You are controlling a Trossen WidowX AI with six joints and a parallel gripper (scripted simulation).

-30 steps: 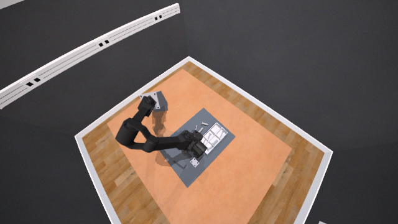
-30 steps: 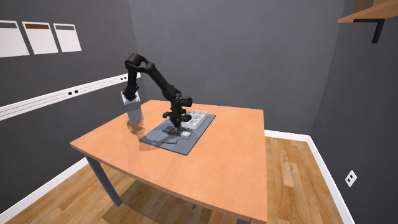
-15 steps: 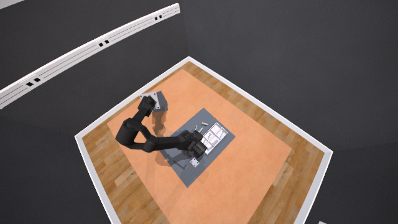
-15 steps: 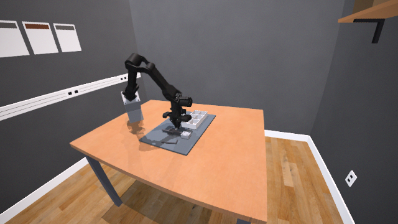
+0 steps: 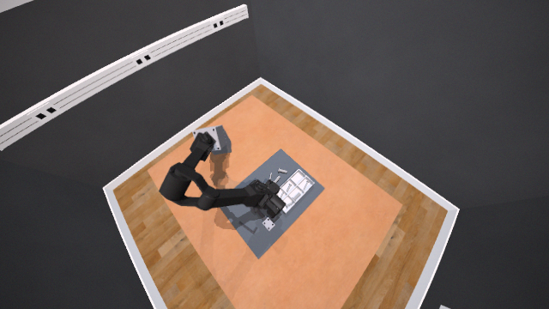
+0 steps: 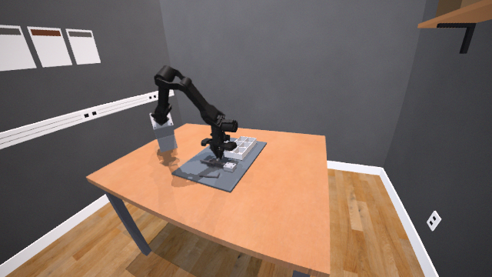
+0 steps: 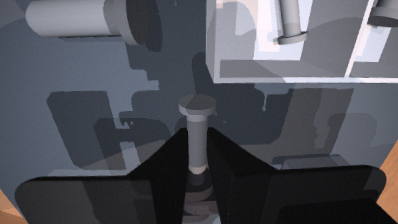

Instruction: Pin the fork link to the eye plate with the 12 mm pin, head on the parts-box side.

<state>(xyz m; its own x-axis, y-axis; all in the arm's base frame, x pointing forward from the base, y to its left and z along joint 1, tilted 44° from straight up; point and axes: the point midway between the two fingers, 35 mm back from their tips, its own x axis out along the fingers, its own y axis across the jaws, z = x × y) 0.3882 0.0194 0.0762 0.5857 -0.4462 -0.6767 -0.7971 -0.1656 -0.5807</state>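
My gripper [image 7: 197, 134] is shut on a grey headed pin [image 7: 197, 125]. The shank sits between the two black fingers and the round head points away from the wrist, over the grey mat. In the overhead view the gripper [image 5: 271, 201] is beside the near edge of the white parts box [image 5: 295, 189]. In the side view the gripper [image 6: 218, 153] hangs a little above the mat. A small white block with holes [image 5: 268, 224] [image 6: 230, 166] lies just in front of it on the mat. A dark flat part [image 6: 209, 175] lies further along the mat. I cannot tell which is the fork.
A thicker grey pin [image 7: 85, 20] lies on the mat at the upper left of the wrist view. The parts box [image 7: 300, 40] holds more pins in its compartments. Loose pins [image 5: 279, 172] lie behind the box. The arm's grey base block [image 6: 166, 135] stands at the table's far left.
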